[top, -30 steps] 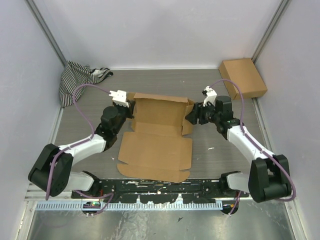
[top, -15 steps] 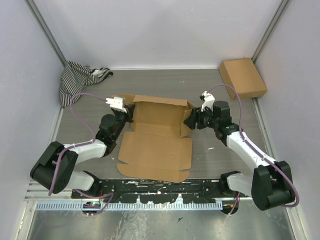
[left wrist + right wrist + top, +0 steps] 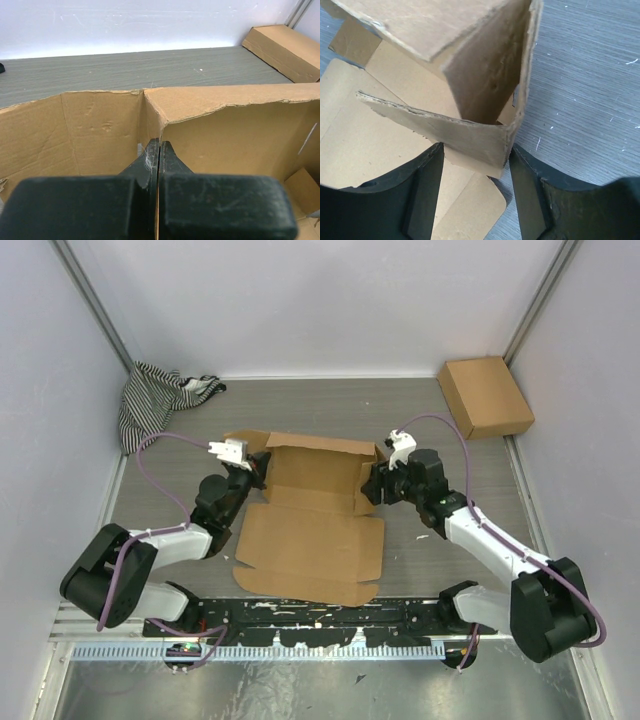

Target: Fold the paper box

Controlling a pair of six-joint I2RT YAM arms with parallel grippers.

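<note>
The paper box (image 3: 310,530) is a brown cardboard sheet lying mid-table, its far part raised into walls and its near panels flat. My left gripper (image 3: 253,473) is at the box's left far corner, shut on the thin edge of the left wall (image 3: 158,150). My right gripper (image 3: 372,483) is at the right far corner, open, its fingers (image 3: 422,175) standing either side of the folded corner flap (image 3: 470,135) without clamping it. The flat base and a rounded tab (image 3: 465,210) lie below that flap.
A smaller closed brown cardboard box (image 3: 485,395) sits at the back right corner; it also shows in the left wrist view (image 3: 285,45). A striped cloth (image 3: 155,395) lies at the back left. White walls close in the grey table on three sides.
The right gripper has moved left and nearer, up to the box's right corner. The left gripper has shifted slightly nearer at the left wall. The box's raised walls stand much as before.
</note>
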